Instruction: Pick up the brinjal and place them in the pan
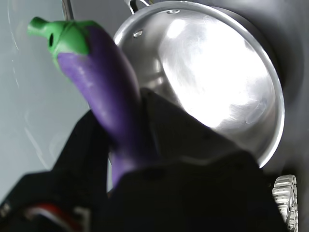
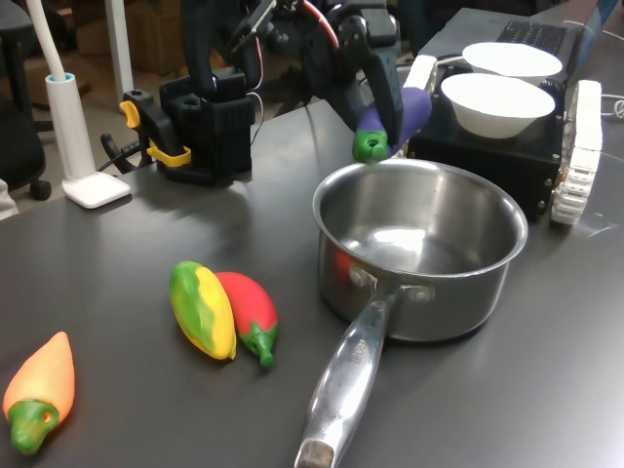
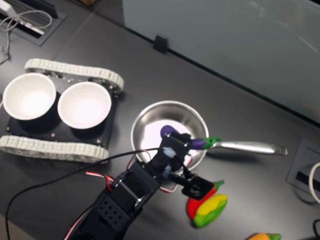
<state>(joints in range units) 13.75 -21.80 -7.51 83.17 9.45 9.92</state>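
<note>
In the first exterior view, nearest us on the dark surface (image 2: 117, 253) lie an orange toy (image 2: 39, 388), then a yellow-green toy (image 2: 202, 308) touching a red toy (image 2: 250, 310). We leave these alone. Beyond them stands the pan (image 2: 429, 283), empty, its handle (image 2: 346, 380) pointing toward the camera. Above its far rim our end effector (image 2: 388, 115) is clamped on the brinjal (image 2: 402, 119), which hangs tilted, green cap down, clear of the steel. In the wrist view the brinjal (image 1: 108, 92) lies beside the pan's rim, not yet plainly over its bright floor. We judge we should carry it over the middle, lower it inside the wall, then release, so it cannot strike the rim and roll off. Two white bowls (image 2: 499, 97) sit behind.
</note>
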